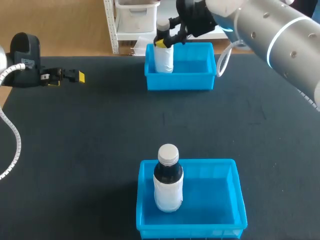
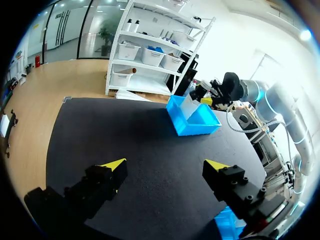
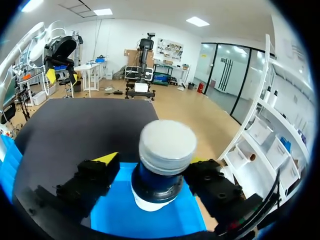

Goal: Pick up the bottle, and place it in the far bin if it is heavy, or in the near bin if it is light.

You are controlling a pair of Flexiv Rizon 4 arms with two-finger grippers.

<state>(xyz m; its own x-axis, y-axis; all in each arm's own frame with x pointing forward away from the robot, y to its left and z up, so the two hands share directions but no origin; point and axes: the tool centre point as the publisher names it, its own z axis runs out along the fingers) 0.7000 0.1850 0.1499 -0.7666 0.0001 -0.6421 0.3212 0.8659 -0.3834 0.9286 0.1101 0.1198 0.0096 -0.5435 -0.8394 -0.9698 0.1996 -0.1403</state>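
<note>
Bottle [image 1: 163, 59], white-labelled, in far bin [image 1: 197, 82]

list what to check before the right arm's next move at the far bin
1. Bottle inside far bin: ok.
2. Bottle upright: ok.
3. Bottle resting on the bin floor: cannot tell.
4. Right gripper gripping the bottle or free of it: cannot tell.
5. Left gripper open, off to the side, away from both bins: ok.
6. Near bin undisturbed, second bottle upright in it: ok.
</note>
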